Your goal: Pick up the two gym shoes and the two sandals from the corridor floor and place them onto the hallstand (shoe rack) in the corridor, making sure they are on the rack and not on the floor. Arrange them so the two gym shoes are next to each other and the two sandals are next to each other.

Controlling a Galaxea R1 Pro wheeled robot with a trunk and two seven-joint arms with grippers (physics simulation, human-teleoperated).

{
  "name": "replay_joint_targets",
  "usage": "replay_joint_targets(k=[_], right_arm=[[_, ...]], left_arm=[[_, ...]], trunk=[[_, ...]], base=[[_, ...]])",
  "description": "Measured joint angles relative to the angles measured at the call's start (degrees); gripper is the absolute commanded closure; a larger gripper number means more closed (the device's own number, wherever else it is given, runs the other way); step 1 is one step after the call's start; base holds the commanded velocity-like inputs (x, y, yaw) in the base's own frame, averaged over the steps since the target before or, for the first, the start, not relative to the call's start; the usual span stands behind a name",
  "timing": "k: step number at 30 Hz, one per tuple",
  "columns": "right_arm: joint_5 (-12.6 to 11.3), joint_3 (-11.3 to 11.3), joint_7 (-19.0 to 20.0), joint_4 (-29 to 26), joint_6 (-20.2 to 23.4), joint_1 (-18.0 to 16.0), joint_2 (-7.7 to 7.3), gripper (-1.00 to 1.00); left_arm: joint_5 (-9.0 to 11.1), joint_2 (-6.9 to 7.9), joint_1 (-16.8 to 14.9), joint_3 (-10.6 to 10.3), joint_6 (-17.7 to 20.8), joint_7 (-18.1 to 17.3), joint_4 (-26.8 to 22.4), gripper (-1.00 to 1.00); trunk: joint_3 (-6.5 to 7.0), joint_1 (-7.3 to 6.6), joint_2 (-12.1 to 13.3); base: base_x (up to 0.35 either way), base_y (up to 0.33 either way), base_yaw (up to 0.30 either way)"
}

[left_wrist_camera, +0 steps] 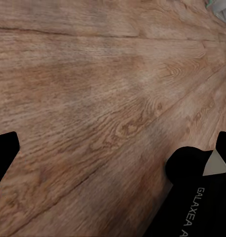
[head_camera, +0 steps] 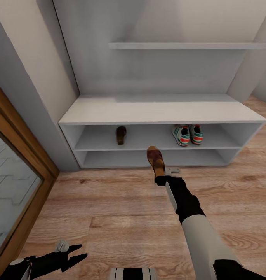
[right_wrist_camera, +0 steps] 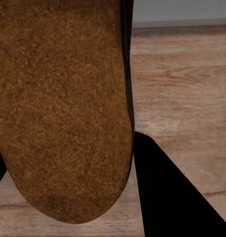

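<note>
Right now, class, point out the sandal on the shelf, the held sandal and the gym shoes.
shelf sandal (head_camera: 121, 135), head view, its strap
held sandal (head_camera: 155, 158), head view, its footbed
gym shoes (head_camera: 187, 134), head view, between the pair

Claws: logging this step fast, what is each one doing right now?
Left claw: open, holding nothing, low over the corridor floor.
Right claw: closed on a brown sandal, in front of the hallstand.
</note>
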Motion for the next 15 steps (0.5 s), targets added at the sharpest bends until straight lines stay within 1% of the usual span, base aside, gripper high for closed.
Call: replay_joint_targets(k=[5,9,11,15], right_arm=[[0.0,0.0,0.1,-0.1,0.1,0.0,0.00,1.00],[0.0,0.0,0.0,-0.1,0.1,0.0,0.01,1.00],[0.0,0.0,0.1,-0.1,0.1,0.0,0.01,1.00],[0.0,0.0,0.1,-0.1,0.1,0.0,0.01,1.00]], left_arm=[[0.0,0.02,0.0,0.0,0.0,0.0,0.0,-1.00],[0.0,0.01,0.0,0.0,0.0,0.0,0.0,-1.00],[0.0,-0.01,-0.1,0.0,0.0,0.0,0.0,-1.00],[0.0,-0.01,-0.1,0.0,0.0,0.1,0.0,-1.00]], trunk=[[0.00,-0.01,0.0],[-0.10,0.00,0.0],[-0.20,0.02,0.0],[-0.43,0.03,0.0]], base=[[0.317,0.000,0.009],[0.290,0.000,0.114],[0.125,0.000,0.171],[0.047,0.000,0.186]])
